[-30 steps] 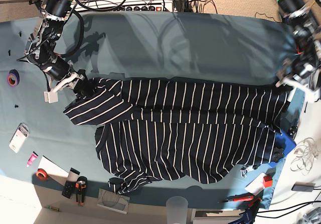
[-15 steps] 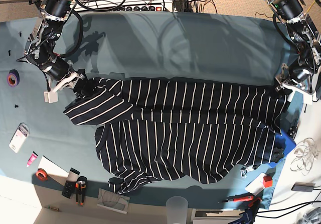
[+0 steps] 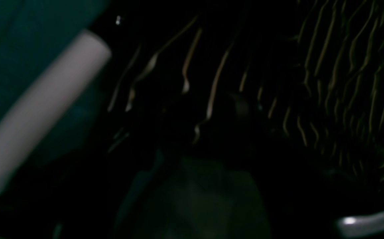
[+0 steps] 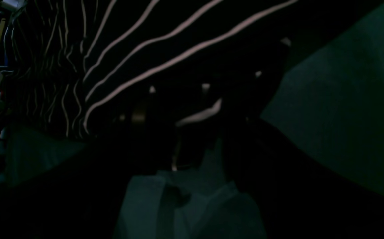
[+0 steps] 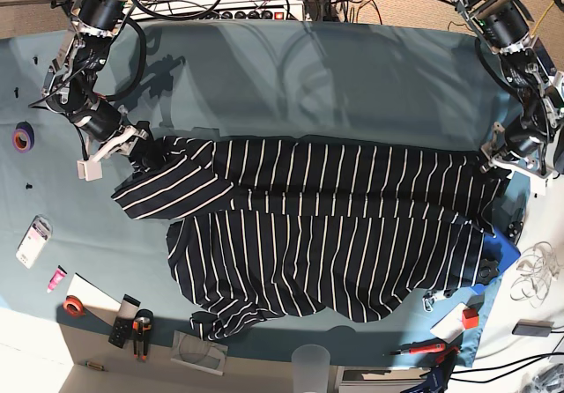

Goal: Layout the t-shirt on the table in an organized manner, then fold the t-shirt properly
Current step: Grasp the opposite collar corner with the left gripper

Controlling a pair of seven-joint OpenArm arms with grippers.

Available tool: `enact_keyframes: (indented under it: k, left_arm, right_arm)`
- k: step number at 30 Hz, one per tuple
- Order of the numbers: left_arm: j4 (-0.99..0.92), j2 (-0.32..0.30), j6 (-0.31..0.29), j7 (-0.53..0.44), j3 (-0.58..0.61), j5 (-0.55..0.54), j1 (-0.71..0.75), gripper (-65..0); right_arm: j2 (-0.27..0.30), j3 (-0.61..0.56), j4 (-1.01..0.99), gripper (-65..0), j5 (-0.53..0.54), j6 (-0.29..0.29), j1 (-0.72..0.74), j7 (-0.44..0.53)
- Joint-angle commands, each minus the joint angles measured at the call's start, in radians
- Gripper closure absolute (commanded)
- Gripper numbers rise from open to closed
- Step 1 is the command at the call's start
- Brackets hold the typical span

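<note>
dark navy white-striped soft t-shirt [image 5: 326, 234] lying spread across teal cloth-covered table [image 5: 352, 85]. right gripper [image 5: 132, 146] and left gripper [image 5: 495, 162] both sitting at shirt's ends, jaws part open; grip unclear, too dark.

Soft matt striped cloth t-shirt [image 5: 335, 226] on matt, smooth teal cloth table [image 5: 352, 85].

No text, brand, number or sign can be read in any view. The small white packet [image 5: 33, 240] at the left edge of the desk [image 5: 352, 85] bears marks too small to make out.
</note>
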Motion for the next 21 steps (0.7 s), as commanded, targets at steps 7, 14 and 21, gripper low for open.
enact_keyframes:
  k: [7,14,21]
  left_arm:
    - [0.140,-0.063,-0.058,0.068,-0.002,0.024,-0.012,-30.9]
    - [0.163,-0.049,0.037,0.061,-0.001,0.131,0.041,-30.9]
    - [0.161,-0.036,0.057,-0.010,-0.001,0.127,0.086,-30.9]
  right_arm:
    - [0.014,-0.002,0.006,-30.9,-0.033,-0.008,0.002,-0.037]
    - [0.014,-0.002,0.006,-30.9,-0.033,-0.006,0.002,-0.037]
    - [0.014,-0.002,0.006,-30.9,-0.033,-0.005,0.002,-0.038]
